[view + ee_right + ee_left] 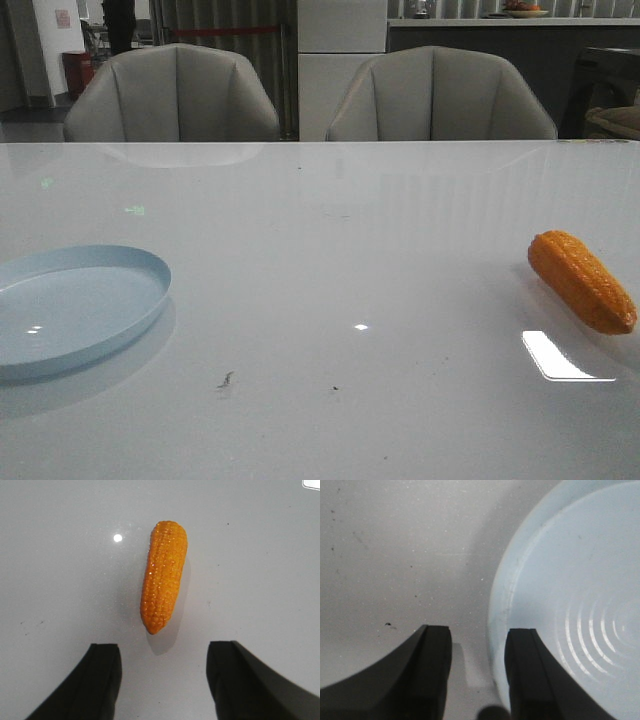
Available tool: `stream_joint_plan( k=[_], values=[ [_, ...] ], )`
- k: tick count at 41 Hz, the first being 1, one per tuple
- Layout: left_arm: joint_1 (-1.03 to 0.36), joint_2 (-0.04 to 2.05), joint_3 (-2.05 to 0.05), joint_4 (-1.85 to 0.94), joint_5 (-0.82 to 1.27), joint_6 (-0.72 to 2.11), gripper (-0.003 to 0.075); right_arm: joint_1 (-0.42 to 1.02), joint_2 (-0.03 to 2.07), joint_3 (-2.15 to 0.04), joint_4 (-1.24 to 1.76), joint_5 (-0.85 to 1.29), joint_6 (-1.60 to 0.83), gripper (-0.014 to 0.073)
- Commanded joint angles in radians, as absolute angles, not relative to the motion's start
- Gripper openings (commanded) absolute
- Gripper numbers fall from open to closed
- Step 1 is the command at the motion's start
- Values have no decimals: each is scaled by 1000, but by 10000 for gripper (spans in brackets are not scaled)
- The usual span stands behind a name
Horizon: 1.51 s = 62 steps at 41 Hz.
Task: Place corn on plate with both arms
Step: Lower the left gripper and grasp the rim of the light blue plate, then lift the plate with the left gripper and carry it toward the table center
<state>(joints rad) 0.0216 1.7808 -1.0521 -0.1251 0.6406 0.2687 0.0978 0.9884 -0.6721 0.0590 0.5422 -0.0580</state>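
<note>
So nearest the camera, the glossy white surface [330, 300] has a couple of small dark specks and a bright light reflection on the right. The plate [70, 305] sits at the left edge of the front view, pale blue, lying flat, partly cut off by the frame. The corn [582, 280] is way over on the right side, lying on its side on the surface, well apart from the plate, with its narrow end pointing toward the near right.

The left tool [477, 672] hangs over the surface right at the plate's rim; its dark fingers [432, 675] are apart with nothing between them, one over bare surface, the other over the plate edge. Concentric rings show in the plate's base there.

The right tool [162, 680] is also spread wide, holding nothing, with the corn's tapered tip lined up with the gap between the fingers, just beyond them, not touching.

Further back, two grey chairs [175, 95] stand behind the surface, and past them a dim room with a counter.
</note>
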Motion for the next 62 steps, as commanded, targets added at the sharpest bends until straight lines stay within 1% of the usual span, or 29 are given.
stream_joint_plan(
  k=[1, 10, 13, 14, 16, 19, 20, 22, 33, 44, 55, 62],
  values=[
    [17, 1768, -1081, -154, 637, 267, 316, 97, 980, -707, 51, 479, -56, 489],
    [17, 1810, -1081, -179, 662, 267, 316, 97, 980, -707, 51, 480, -56, 489],
    [17, 1810, -1081, -179, 655, 267, 294, 97, 980, -707, 51, 480, -56, 489],
    [17, 1810, -1081, -179, 655, 267, 277, 97, 980, -707, 51, 480, -56, 489],
    [17, 1810, -1081, -179, 655, 267, 217, 97, 980, -707, 51, 480, -56, 489],
    [17, 1810, -1081, -179, 655, 267, 99, 97, 980, -707, 51, 480, -56, 489],
    [17, 1810, -1081, -179, 655, 267, 77, 97, 980, -707, 51, 480, -56, 489],
    [17, 1810, -1081, -179, 655, 267, 103, 97, 980, -707, 51, 480, -56, 489],
    [17, 1806, -1114, -179, 683, 267, 89, 97, 980, -707, 51, 480, -56, 489],
    [17, 1805, -1287, -225, 816, 267, 89, 97, 980, -707, 51, 480, -56, 489],
    [17, 1805, -1459, -387, 930, 289, 89, 97, 980, -707, 51, 480, -56, 489],
    [-17, 1805, -1519, -473, 970, 311, 89, 97, 980, -707, 51, 480, -56, 489]
  ],
)
